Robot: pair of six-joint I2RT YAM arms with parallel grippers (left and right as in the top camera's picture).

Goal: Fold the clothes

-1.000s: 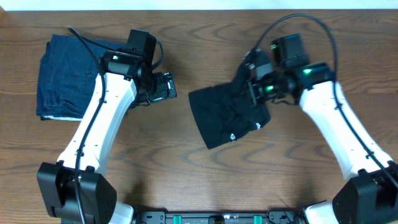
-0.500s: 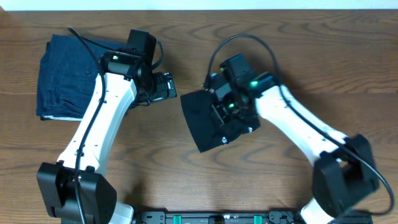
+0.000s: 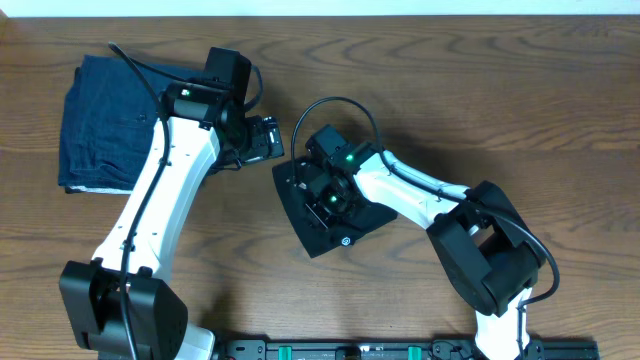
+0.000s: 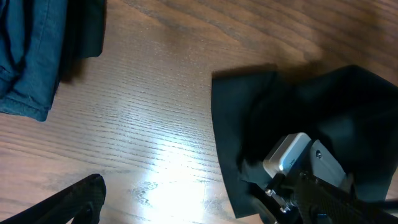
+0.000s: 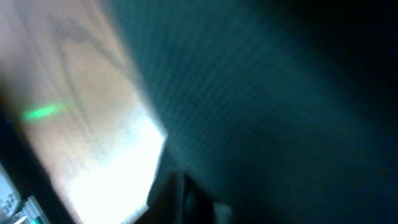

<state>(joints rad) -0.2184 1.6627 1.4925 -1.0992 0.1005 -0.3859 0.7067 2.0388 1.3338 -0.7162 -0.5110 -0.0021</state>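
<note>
At far left we see a folded denim garment (image 3: 95, 120). Our left arm (image 3: 160, 200) slants up from the near edge; the left gripper (image 3: 264, 140) hangs wide open and empty just beside the folded T-shirt (image 3: 310, 230), which lies in the middle of the table (image 3: 520, 80). Its small white logo (image 3: 347, 240) we cannot read. Our right arm (image 3: 410, 190) doubles back leftward, the right gripper (image 3: 320, 193) down on the T-shirt; whether it grips, we cannot tell

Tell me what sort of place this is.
Probably a robot test bench rather than a home: a wood-grain table, two white robot arms, and only a black T-shirt and a folded blue garment on it.
</note>
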